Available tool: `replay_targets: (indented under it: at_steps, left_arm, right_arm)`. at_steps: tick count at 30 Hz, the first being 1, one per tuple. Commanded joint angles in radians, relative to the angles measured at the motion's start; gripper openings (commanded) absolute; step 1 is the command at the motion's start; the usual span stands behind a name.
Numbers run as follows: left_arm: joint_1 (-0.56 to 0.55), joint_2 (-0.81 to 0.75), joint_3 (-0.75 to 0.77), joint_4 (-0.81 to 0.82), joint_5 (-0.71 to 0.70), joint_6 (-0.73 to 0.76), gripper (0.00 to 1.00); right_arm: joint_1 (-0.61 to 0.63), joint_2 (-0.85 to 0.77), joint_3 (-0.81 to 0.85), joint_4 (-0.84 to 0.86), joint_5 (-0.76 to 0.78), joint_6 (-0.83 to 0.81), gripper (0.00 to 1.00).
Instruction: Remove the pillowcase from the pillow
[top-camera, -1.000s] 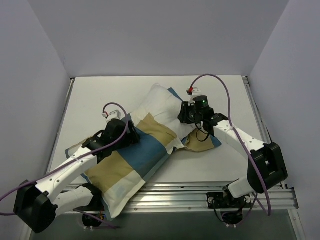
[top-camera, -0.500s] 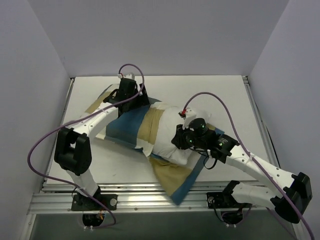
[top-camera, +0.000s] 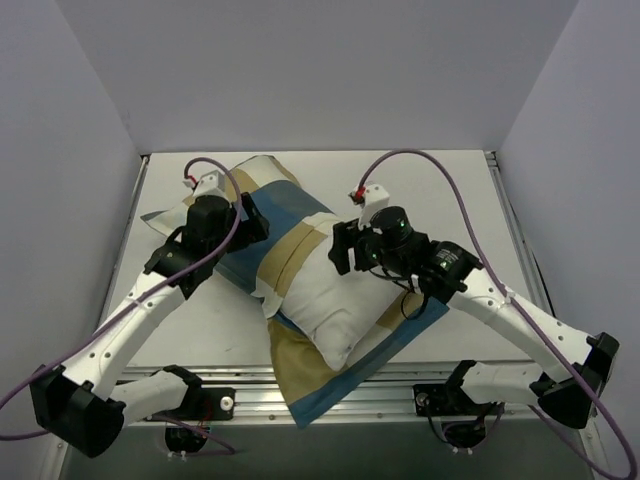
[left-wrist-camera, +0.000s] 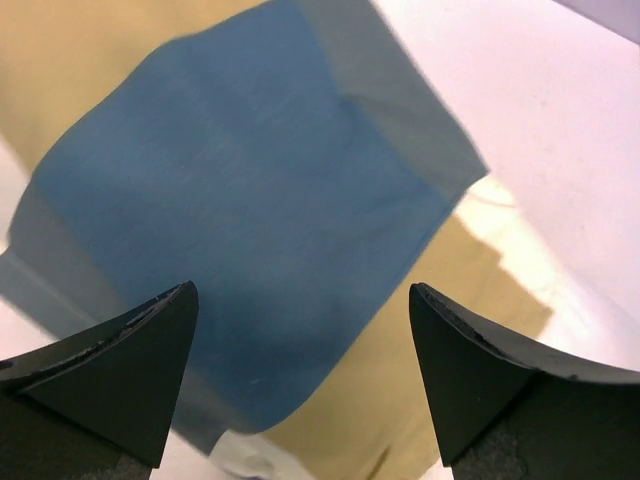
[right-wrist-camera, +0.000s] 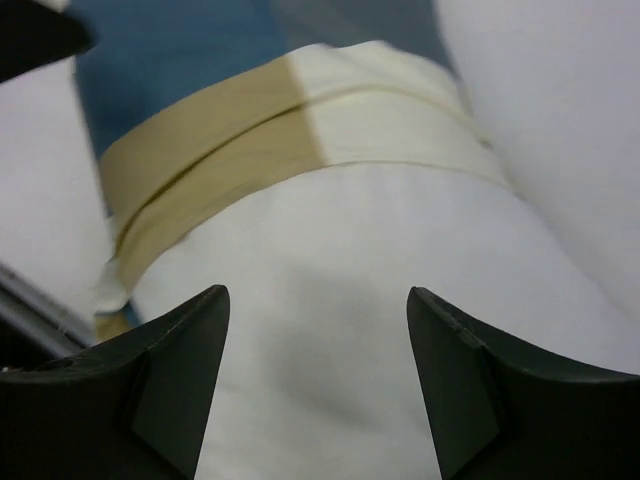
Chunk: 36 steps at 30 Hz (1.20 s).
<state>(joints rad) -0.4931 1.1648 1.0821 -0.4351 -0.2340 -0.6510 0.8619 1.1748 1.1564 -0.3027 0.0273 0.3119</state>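
Worktop (top-camera: 450, 200) carries the white pillow (top-camera: 340, 300), which lies diagonally with its near half bare. We see the pillowcase (top-camera: 290, 215) covering its far-left end and spread beneath it. The left pincer (left-wrist-camera: 300, 290) hangs over blue fabric with jaws apart. The right pincer (right-wrist-camera: 316, 292) hangs over the bare pillow, jaws apart and empty.

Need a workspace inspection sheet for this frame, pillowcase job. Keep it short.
Surface: white table, metal rail along near edge.
Job's things: pillow bared at its near end; pillowcase bunched over the far end, a flap lying under the near end.
Clutter: nothing seen.
Grippers: left pincer open above a blue pillowcase patch; right pincer open above bare pillow, gripping nothing.
Cables: purple cable loops off each wrist.
Surroundings: plain pale walls on three sides.
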Motion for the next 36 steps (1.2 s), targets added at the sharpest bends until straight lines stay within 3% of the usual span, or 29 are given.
replay_targets:
  at_steps: [1, 4, 7, 11, 12, 16, 20, 22, 29, 36]
  left_arm:
    - [0.019, -0.027, -0.103, -0.094, -0.064, -0.062, 0.94]
    - [0.036, 0.018, -0.143, -0.051, 0.001, -0.075, 0.94]
    - [0.045, 0.134, -0.116, 0.001, 0.059, -0.075, 0.94]
    - [0.047, 0.335, 0.013, 0.042, 0.111, -0.049, 0.94]
    - [0.045, 0.369, 0.047, 0.064, 0.125, -0.039, 0.94]
    - [0.025, 0.539, 0.275, 0.073, 0.22, -0.001, 0.94]
    - [-0.012, 0.608, 0.386, 0.068, 0.214, 0.028, 0.94]
    - [-0.01, 0.624, 0.404, 0.062, 0.213, 0.033, 0.94]
    - [0.019, 0.55, 0.429, 0.021, 0.185, 0.096, 0.94]
    - [0.021, 0.262, 0.386, -0.135, 0.087, 0.134, 0.94]
  right_arm:
    - [-0.127, 0.052, 0.006, -0.038, 0.128, -0.028, 0.68]
    - [-0.227, 0.115, -0.034, -0.009, 0.091, -0.045, 0.69]
    - [-0.225, 0.18, -0.07, -0.032, 0.014, -0.068, 0.66]
    - [-0.101, 0.113, -0.178, 0.056, -0.145, -0.034, 0.57]
    - [-0.022, 0.102, -0.194, 0.072, -0.183, -0.002, 0.57]
    - [0.13, 0.071, -0.254, 0.186, -0.199, 0.111, 0.57]
    - [0.16, 0.052, -0.299, 0.229, -0.12, 0.151, 0.57]
    - [0.152, 0.057, -0.299, 0.241, -0.042, 0.148, 0.58]
    - [0.114, 0.08, -0.198, 0.235, 0.005, 0.098, 0.59]
    - [0.082, 0.005, -0.109, 0.159, 0.2, 0.078, 0.62]
